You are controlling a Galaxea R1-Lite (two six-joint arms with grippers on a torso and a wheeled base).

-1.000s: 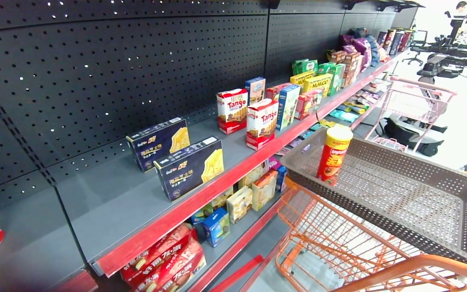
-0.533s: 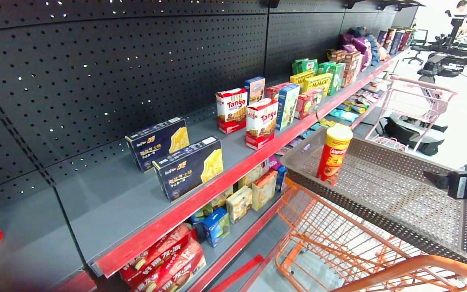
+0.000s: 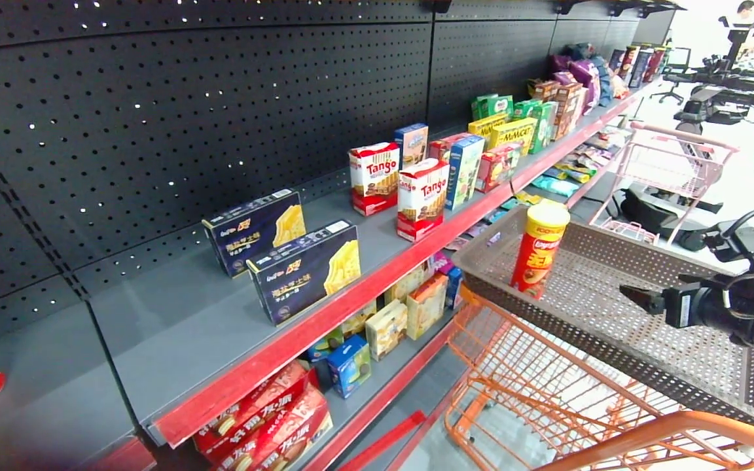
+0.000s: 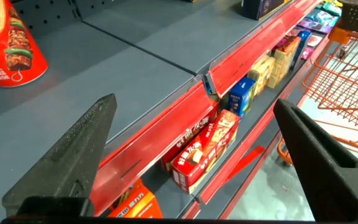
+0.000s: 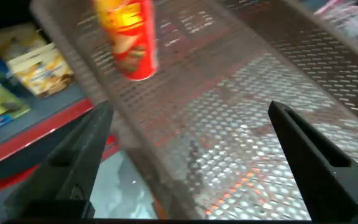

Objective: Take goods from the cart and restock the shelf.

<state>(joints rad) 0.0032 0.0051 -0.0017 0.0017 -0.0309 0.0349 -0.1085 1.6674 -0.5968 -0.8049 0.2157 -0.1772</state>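
The step in hand looks like the pick, the first half of a restock; the right gripper (image 5: 191, 155) is spread wide with nothing between its fingers, and it points across the perforated basket (image 3: 612, 307) that sits on top of the orange cart (image 3: 521, 379). The one item to be taken, a tall red and yellow can (image 3: 539, 248), stands upright ahead of this gripper and off to its shelf side, in the basket's far corner, well apart from the fingertips; the basket floor lies directly beneath them.

The next move probably calls for a further reach forward and toward the shelf, until the can sits between the two fingers; the wrist should stay level so that the fingers meet the can's sides squarely; a tall, narrow can may tip if one finger nudges it first, so a centred closing about mid-height seems wise; after that comes a lift clear of the basket's rim and a swing over to the grey shelf (image 3: 187, 314).

The right arm lies nearly horizontal above the basket's near end, forearm low, fingers leading. The left gripper (image 4: 191, 162) is likewise spread and empty; it hangs above the shelf's red front rail (image 4: 166, 124), pointing nearly level, with bare shelf board ahead of it, a red tub (image 4: 8, 43) standing farther in beyond one finger, and boxed goods (image 4: 197, 149) on the lower tier below it.
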